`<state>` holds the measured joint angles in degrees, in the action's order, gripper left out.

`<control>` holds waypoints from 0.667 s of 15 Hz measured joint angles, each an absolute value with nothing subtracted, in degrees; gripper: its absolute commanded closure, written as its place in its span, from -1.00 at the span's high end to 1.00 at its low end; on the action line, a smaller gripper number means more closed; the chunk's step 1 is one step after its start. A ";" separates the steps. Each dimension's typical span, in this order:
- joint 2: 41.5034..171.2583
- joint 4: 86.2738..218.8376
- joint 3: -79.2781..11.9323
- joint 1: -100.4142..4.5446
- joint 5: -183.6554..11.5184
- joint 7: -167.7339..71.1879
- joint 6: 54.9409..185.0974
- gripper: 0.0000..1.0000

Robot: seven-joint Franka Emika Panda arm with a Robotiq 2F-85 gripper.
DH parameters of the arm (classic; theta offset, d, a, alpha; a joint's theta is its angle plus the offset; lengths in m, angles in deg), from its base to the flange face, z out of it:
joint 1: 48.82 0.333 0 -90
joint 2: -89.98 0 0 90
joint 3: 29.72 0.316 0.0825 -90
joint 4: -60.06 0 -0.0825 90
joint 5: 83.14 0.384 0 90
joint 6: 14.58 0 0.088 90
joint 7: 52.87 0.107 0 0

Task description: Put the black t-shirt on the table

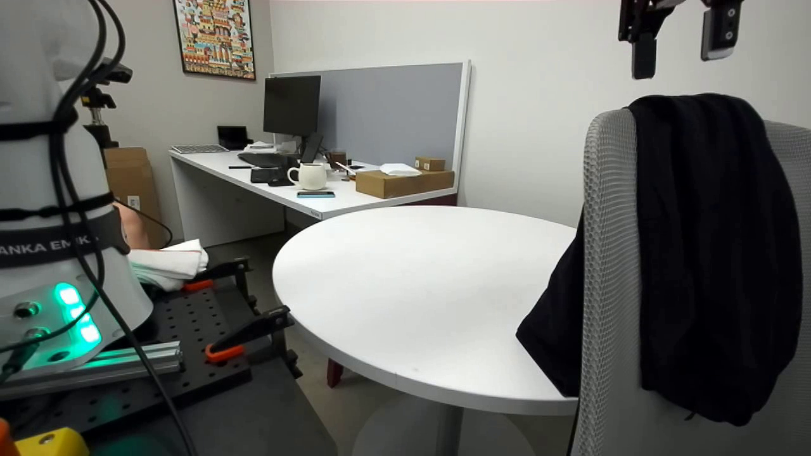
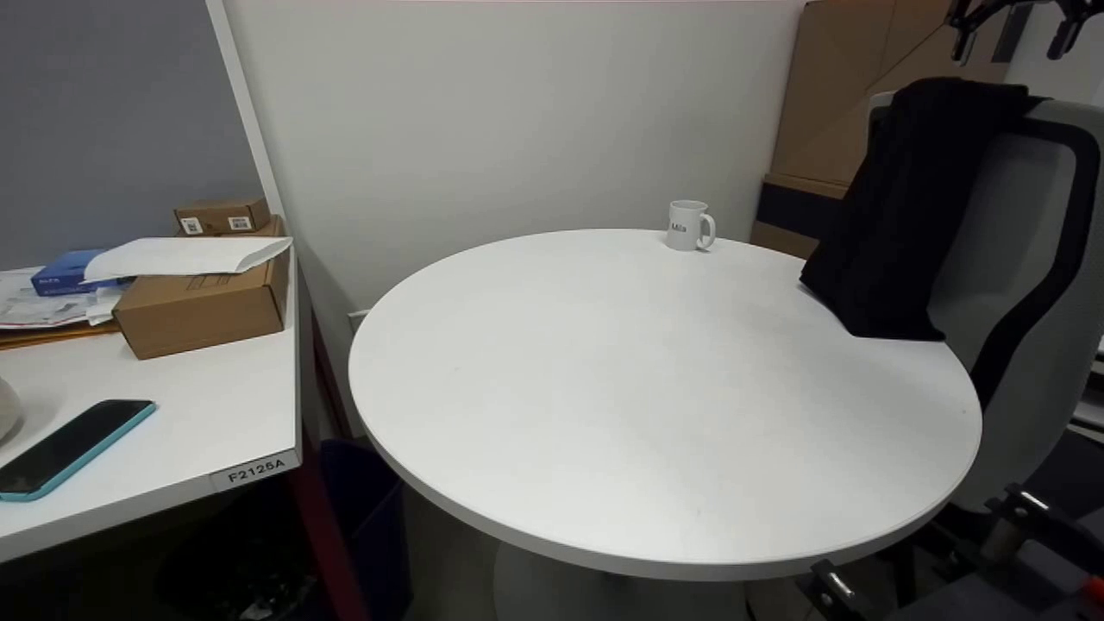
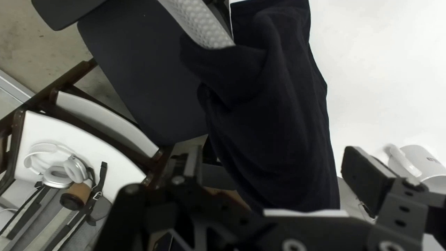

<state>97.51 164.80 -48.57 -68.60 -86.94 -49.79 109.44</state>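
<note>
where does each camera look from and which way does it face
An exterior view: beside the robot's base, facing across the round table toward the desk; base and fingers show.
An exterior view: by the round table's near edge, looking across it at the wall; fingers show, top right.
Wrist view: above the chair, facing down at the black t-shirt; fingers show, spread, along the bottom.
Both exterior views share the round table, black t-shirt, chair and fingers.
</note>
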 measured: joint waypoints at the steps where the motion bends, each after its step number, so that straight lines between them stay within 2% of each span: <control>1: 98.83 163.74 -48.57 -68.63 -86.22 -49.82 109.56 1.00; 2: 100.12 162.74 -48.55 -68.63 -85.72 -49.81 109.87 1.00; 3: 101.37 161.79 -48.48 -68.62 -85.23 -49.79 110.39 0.56; 5: 103.57 160.10 -48.24 -68.63 -84.03 -49.79 111.24 0.37; 10: 107.33 156.42 -47.24 -68.64 -82.45 -49.79 111.64 -0.42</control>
